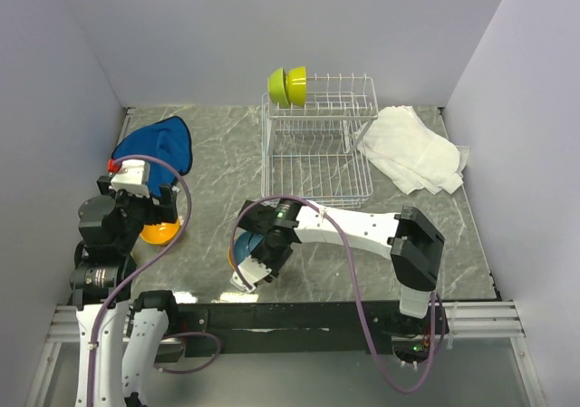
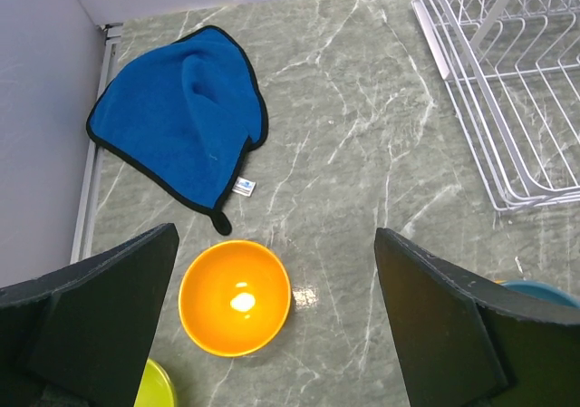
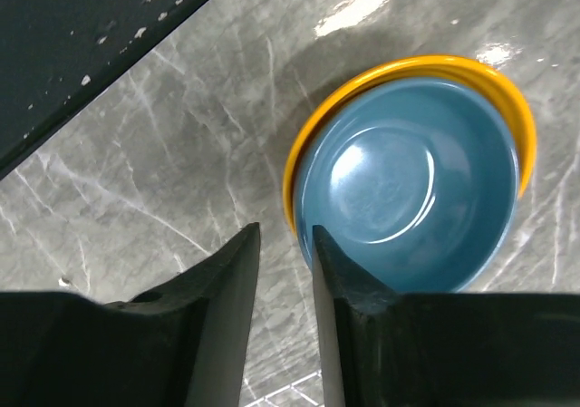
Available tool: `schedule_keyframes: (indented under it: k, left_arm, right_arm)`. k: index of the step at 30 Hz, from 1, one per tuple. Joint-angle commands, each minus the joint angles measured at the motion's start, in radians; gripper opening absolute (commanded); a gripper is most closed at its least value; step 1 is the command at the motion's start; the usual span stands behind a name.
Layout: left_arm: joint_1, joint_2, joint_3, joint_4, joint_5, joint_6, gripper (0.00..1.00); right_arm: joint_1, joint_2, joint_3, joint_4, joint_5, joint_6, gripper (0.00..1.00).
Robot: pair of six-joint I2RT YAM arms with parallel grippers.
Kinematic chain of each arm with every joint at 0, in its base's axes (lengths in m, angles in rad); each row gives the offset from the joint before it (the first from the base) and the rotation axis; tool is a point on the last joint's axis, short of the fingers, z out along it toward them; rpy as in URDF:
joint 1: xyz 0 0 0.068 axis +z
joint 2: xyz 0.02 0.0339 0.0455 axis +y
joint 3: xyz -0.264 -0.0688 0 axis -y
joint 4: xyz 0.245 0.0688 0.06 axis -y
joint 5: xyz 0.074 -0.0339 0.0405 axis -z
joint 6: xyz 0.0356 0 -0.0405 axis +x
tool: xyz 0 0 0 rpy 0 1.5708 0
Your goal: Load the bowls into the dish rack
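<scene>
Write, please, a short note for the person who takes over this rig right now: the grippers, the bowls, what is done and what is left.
Left gripper: wide open, empty, above the orange bowl.
Right gripper: jaws narrow, astride the rim of the blue bowl, which sits nested in a second orange bowl. Whether it grips is not clear.
Done: two lime green bowls stand on edge at the far left end of the dish rack.
Left: the blue bowl, both orange ones, and one lime green bowl beside the first orange one.
</scene>
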Motion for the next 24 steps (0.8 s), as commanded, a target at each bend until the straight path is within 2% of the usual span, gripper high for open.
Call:
schedule_keyframes:
  k: [1, 8, 16, 24]
  left_arm:
    - [0.021, -0.013, 0.02, 0.012, 0.019, -0.027, 0.97]
    - [0.032, -0.005, 0.019, 0.012, 0.022, -0.031, 0.97]
    - [0.039, 0.009, 0.014, 0.029, 0.036, -0.044, 0.97]
    - [0.045, 0.013, 0.014, 0.032, 0.044, -0.051, 0.97]
  right_arm:
    - [0.003, 0.041, 0.063, -0.058, 0.021, -0.025, 0.34]
    - [0.003, 0.071, 0.074, -0.054, 0.021, -0.006, 0.3]
    - [0.002, 0.077, 0.06, -0.028, 0.04, 0.012, 0.18]
    - [0.003, 0.072, 0.03, 0.008, 0.054, 0.043, 0.19]
